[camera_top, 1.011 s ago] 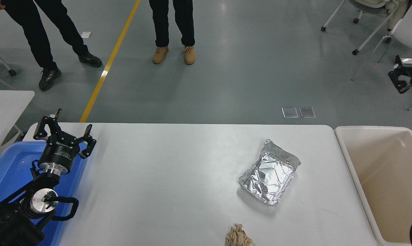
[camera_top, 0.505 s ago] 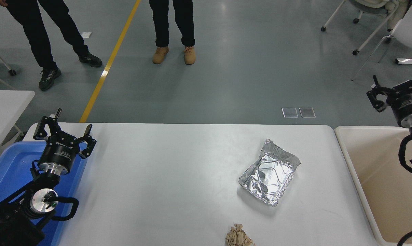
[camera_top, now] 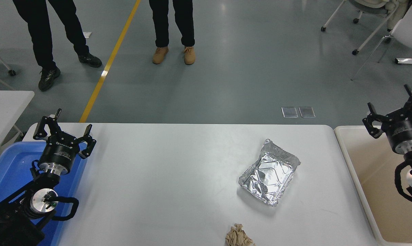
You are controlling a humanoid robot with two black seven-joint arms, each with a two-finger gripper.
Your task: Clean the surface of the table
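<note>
The white table surface (camera_top: pixel 165 177) fills the lower middle of the head view. A crumpled foil tray (camera_top: pixel 269 172) lies on its right half. A wad of beige paper (camera_top: pixel 239 236) sits at the front edge. My right gripper (camera_top: pixel 394 106) hangs open above the beige bin at the right, well to the right of the foil tray, holding nothing. My left gripper (camera_top: pixel 63 124) is parked open at the table's left end, over the blue bin.
A beige plastic bin (camera_top: pixel 349 150) stands against the table's right end. A blue bin (camera_top: pixel 11 164) sits at the left end. Two people stand on the floor beyond the table. A smaller white table (camera_top: pixel 8 102) shows at the left, chairs at top right.
My right arm has come into view from the right edge and dropped lower over the beige bin. One person at the top left shifted their legs slightly. The left arm stayed still.
</note>
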